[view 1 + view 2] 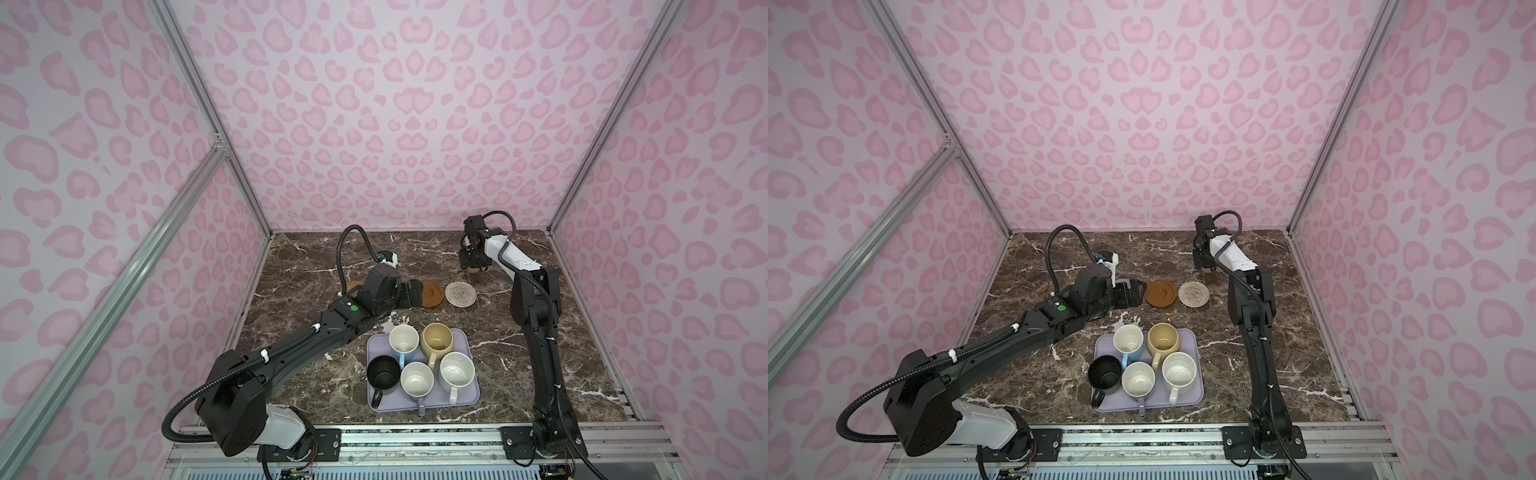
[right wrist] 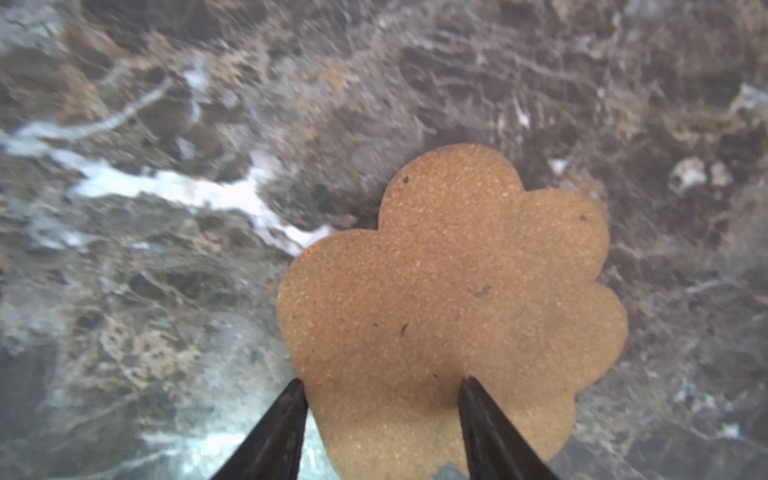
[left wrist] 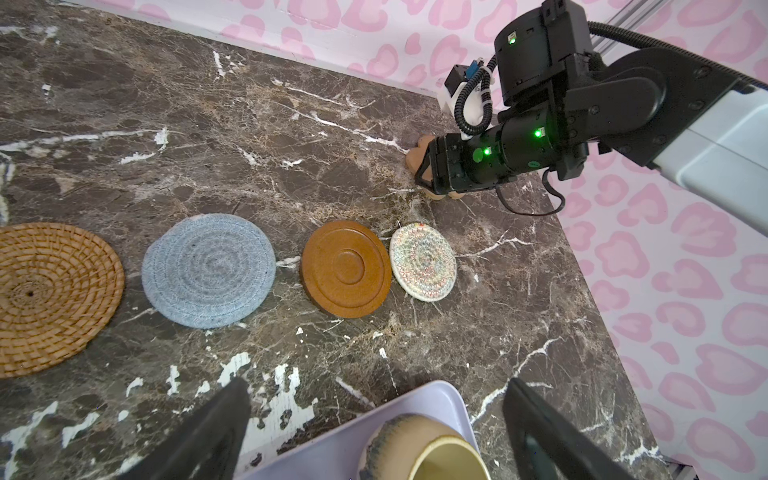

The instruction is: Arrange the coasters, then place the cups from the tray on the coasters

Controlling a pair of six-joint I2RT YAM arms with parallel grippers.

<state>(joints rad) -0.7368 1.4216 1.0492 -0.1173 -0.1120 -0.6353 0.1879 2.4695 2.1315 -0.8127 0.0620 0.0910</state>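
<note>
Five cups [image 1: 404,337] sat on the tray [image 1: 436,405]. The left gripper [image 1: 417,294] gaped wide beside the brown coaster [image 1: 433,293]; the right gripper [image 2: 382,382], half closed, straddled the flower coaster [image 2: 457,291], grip unclear.

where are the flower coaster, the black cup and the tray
flower coaster [image 2: 453,299]: right wrist view, middle of its top face
black cup [image 1: 383,372]: in a top view, its dark inside
tray [image 1: 470,399]: in a top view, a bare corner near the rim
</note>
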